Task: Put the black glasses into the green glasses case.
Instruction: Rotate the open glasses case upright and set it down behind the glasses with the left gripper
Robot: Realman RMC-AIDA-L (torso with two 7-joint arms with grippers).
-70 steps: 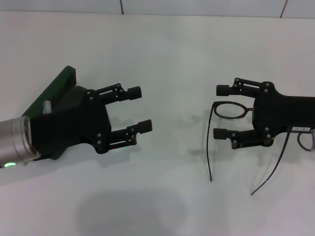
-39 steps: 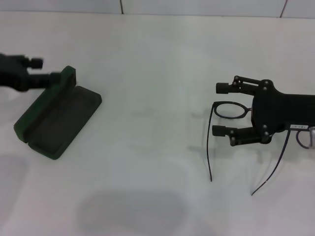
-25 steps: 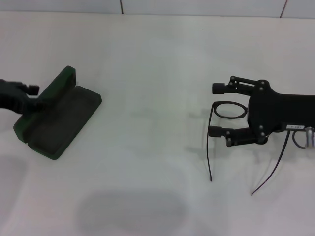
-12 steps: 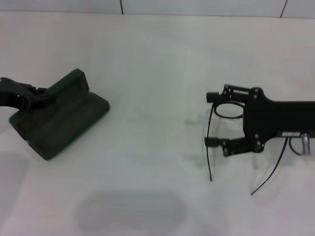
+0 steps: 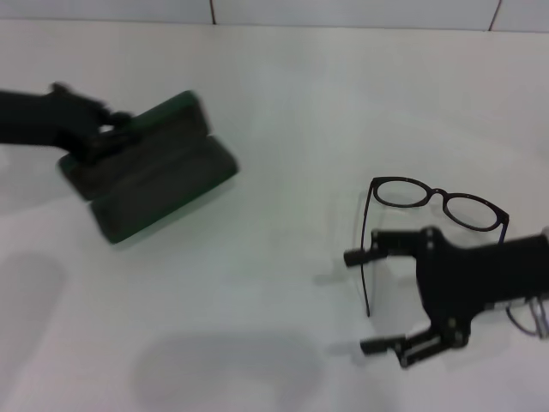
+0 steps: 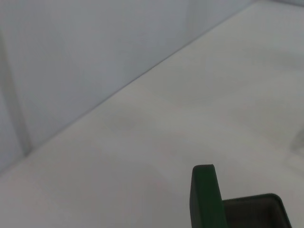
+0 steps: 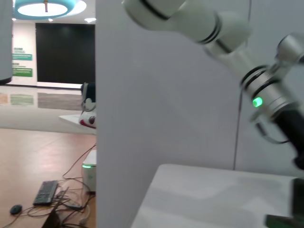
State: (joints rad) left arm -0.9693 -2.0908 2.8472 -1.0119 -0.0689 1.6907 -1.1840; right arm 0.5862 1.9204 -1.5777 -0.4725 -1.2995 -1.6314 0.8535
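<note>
While the black glasses (image 5: 437, 202) lie unfolded at the right of the head view, lenses toward the top of the frame and both temple arms trailing down toward the lower edge, nothing is gripping them. They rest flat on the white bench (image 5: 283, 283), well apart from their destination. The near temple arm runs down just beside the upper finger of the right end effector (image 5: 364, 302), which hangs in the lower right with its two fingers spread wide, empty, and pointing toward the frame's left. That spread looks like a set-up for closing on the frame, though it has no contact yet that can be made out.

Over in the upper left, the green glasses case (image 5: 150, 167) sits open, lid raised toward the top of the frame, dark lining facing up, so the tray is ready to receive. The left end effector (image 5: 107, 137) is right at the case's left end, apparently on the lid edge, and though it is smeared, its fingers are closed on the case. The left wrist view catches the case (image 6: 223, 204), lid edge upright beside the lined tray.

My read: the case is being presented; the pickup is not yet done.
</note>
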